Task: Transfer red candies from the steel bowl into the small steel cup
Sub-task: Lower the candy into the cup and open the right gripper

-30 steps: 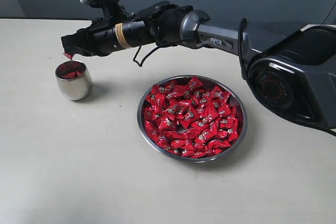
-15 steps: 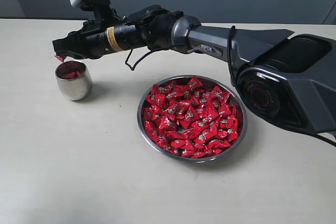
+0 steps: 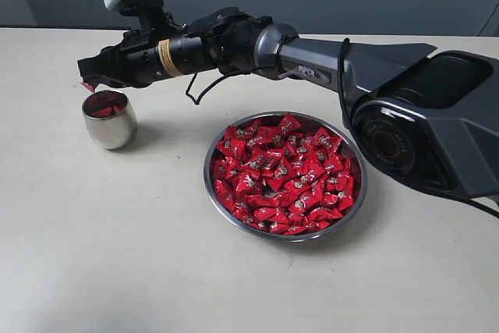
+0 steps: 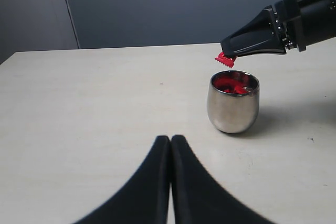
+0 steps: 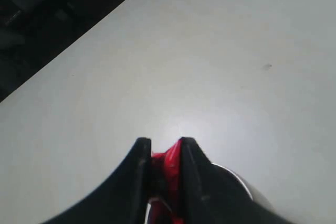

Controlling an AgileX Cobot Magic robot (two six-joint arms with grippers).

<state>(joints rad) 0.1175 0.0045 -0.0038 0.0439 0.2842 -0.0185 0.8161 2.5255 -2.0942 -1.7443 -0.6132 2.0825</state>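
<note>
Exterior view: the right gripper [image 3: 87,82] reaches across to the left side and is clamped on one red candy [image 3: 90,86], which hangs just above the rim of the small steel cup [image 3: 109,120] without touching it. The cup stands upright on the pale table [image 3: 117,263] with a few red candies inside. The steel bowl [image 3: 209,181] sits well apart to the right of the cup, heaped with red candies [image 3: 284,177]. Left wrist view: the left gripper [image 4: 170,140] is held well above bare table, its fingers pressed together and holding nothing. The cup is ahead of it, and the right gripper's tip pinches the candy over the cup's mouth. Right wrist view: the jaws are close together with the red wrapper squeezed between them. A sliver of the cup's rim shows beside the fingers, with plain tabletop beyond.
</note>
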